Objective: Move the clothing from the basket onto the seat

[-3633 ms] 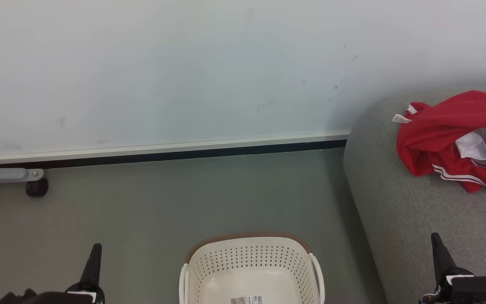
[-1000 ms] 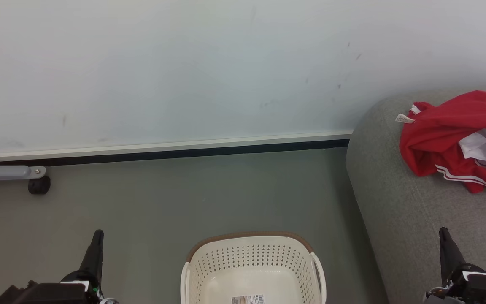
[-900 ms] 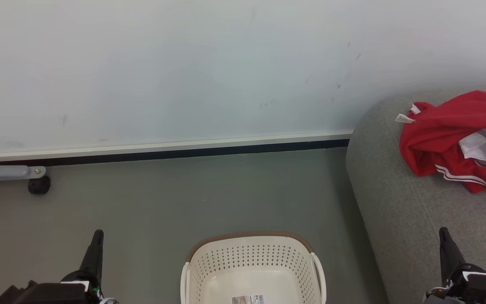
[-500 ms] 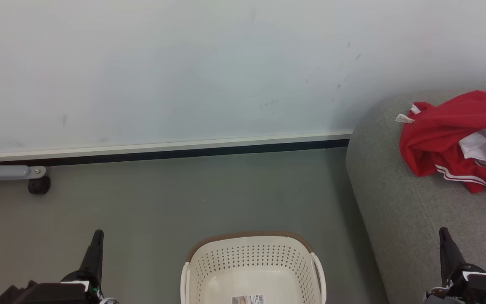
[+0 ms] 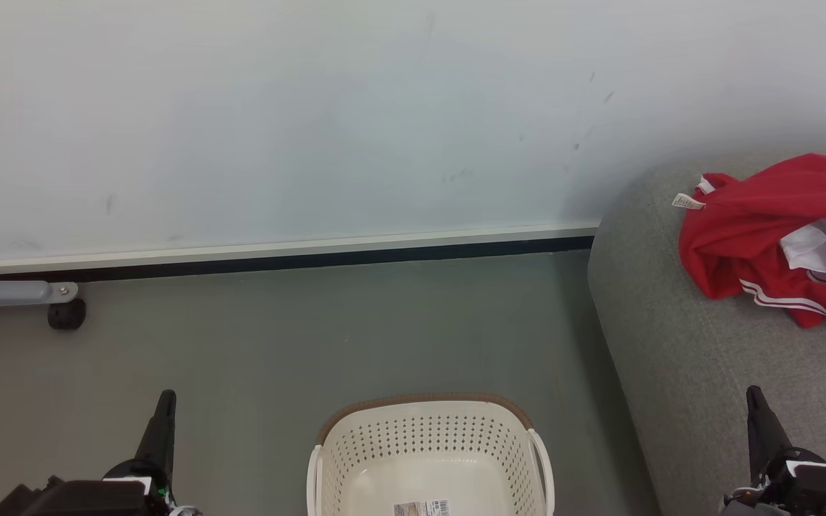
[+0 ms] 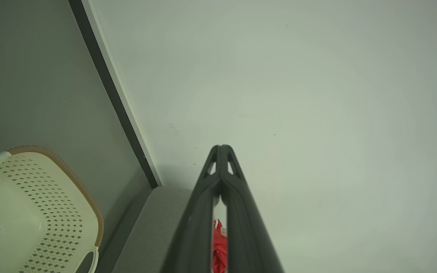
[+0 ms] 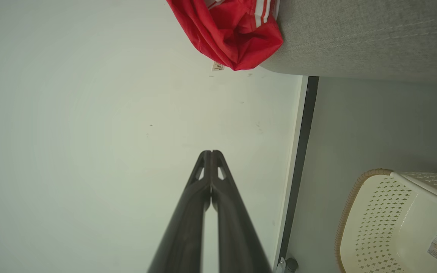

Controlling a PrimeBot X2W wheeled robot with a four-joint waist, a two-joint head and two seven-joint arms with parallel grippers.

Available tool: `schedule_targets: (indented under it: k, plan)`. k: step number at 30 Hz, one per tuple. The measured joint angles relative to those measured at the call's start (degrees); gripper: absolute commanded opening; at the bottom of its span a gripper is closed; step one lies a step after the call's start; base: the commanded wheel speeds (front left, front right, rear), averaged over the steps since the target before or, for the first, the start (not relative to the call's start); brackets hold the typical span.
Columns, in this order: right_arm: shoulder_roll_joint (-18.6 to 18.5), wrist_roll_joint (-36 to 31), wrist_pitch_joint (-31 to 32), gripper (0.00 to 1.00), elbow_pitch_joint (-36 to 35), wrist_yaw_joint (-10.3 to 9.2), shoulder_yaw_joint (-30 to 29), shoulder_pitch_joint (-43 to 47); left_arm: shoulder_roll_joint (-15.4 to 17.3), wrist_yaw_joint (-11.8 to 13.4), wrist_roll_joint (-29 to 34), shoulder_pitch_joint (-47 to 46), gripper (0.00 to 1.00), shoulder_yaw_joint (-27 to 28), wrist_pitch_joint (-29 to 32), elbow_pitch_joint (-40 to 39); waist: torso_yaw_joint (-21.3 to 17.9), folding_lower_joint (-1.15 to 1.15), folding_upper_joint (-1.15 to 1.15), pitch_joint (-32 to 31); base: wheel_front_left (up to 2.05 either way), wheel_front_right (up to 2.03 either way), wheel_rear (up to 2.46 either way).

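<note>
Sitting in a rumpled heap on the grey seat [image 5: 707,373], the red clothing [image 5: 764,229] is well off to the right of the basket [image 5: 424,433] and further back, toward the wall. The basket itself is on the floor, with a barcode sticker [image 5: 420,508] stuck on its bottom. The left end effector [image 6: 221,149] hangs left of the basket and the right end effector [image 7: 211,153] right of it, by the seat. Both are closed tight, fingertips touching, nothing between them.
</note>
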Motion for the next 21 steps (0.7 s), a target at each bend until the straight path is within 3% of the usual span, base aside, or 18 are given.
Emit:
schedule_targets:
  k: [21]
  plan:
    - [0.00,0.00,0.00,0.00,-0.01,0.00,0.00,0.00,-0.01,0.00,0.00,0.00,0.00,0.00,0.00,-0.01,0.00,0.00,0.00,0.01,0.00,0.00,0.00]
